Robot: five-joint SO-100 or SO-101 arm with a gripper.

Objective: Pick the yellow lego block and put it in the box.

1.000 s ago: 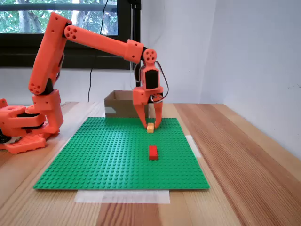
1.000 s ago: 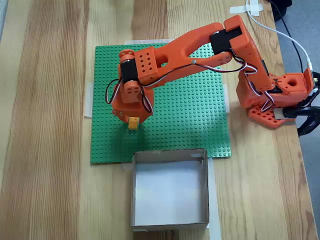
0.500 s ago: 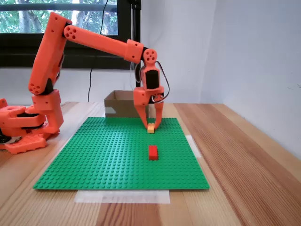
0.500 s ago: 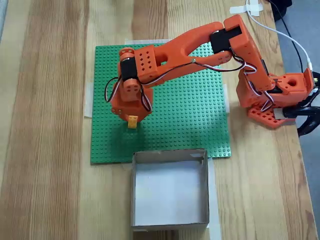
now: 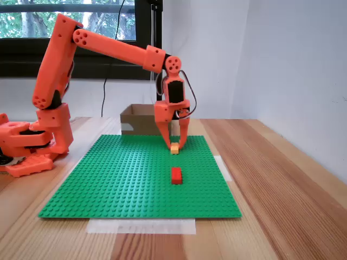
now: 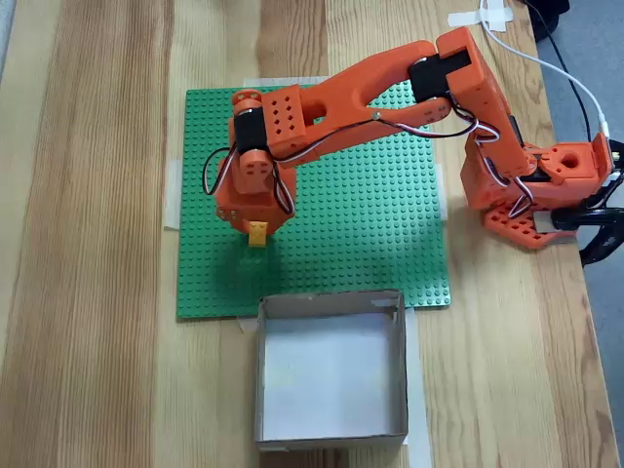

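While one yellow lego block (image 5: 174,147) shows, one box (image 6: 331,369).

Box (image 5: 142,120) partly behind pincer (image 5: 174,142)

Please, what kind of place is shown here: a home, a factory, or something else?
Probably a hobby or lab desk indoors: a wooden table beside a window, a small orange arm with its pincer over a taped-down green lego baseplate.

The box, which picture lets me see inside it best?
The fixed view from above: the box lies open to the camera, so all four walls and its pale floor show. In the fixed view from the side, mostly the brown front and upper rim of the box show, its right part behind the orange arm.
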